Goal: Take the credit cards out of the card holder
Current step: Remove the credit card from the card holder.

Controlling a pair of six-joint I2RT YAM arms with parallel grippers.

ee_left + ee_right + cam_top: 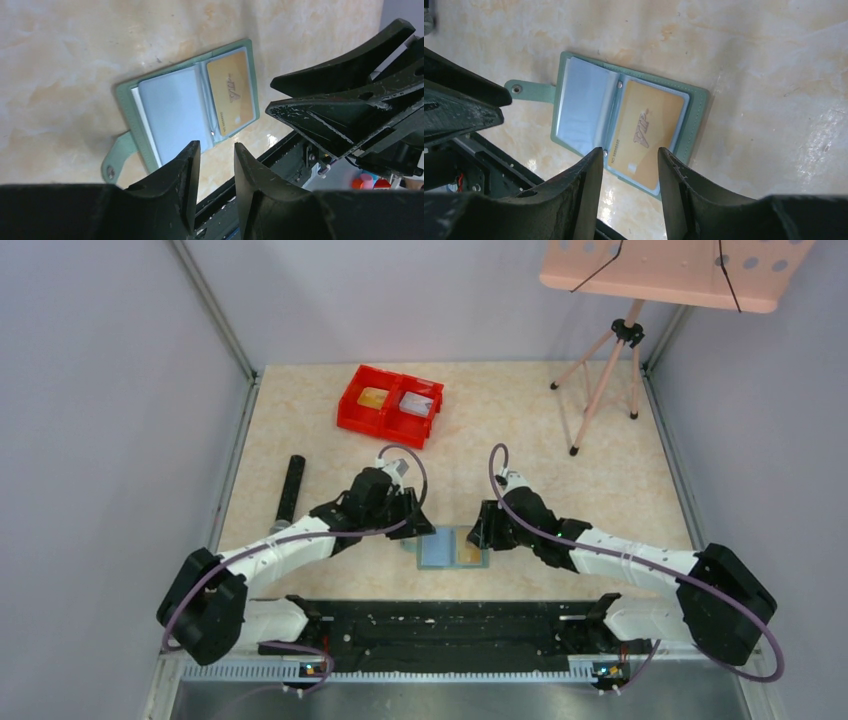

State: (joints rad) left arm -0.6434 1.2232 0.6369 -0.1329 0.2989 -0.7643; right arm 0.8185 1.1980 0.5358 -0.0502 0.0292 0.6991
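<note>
Black fingers (pixel 594 170) of the right gripper (pixel 630 155) hover above the right-hand side of the card holder (pixel 696 117), which lies open and flat on the table (pixel 600 480) between the two arms. A gold card (pixel 649 130) sits in its right-hand sleeve, directly below those fingers.

The step in hand appears to be drawing that gold card out. Done well, one finger would likely slip under the card's exposed edge while the other presses on its face, pulling along the sleeve's opening rather than across it. The other arm would probably need to pin the green cover, or the whole holder may lift with the card.

Both grippers stand partly open and hold nothing. The right one's fingers are apart with the card showing in the gap, and whether they touch the holder cannot be told. The left gripper (pixel 216 150) is parted more narrowly, above the holder's far left corner, over the pale blue-grey sleeve (pixel 172 110).

Whether the pale sleeve has a card in it cannot be made out. Farther back stands a red bin (pixel 347 408) with a gold item in one compartment and a grey one in the other.
</note>
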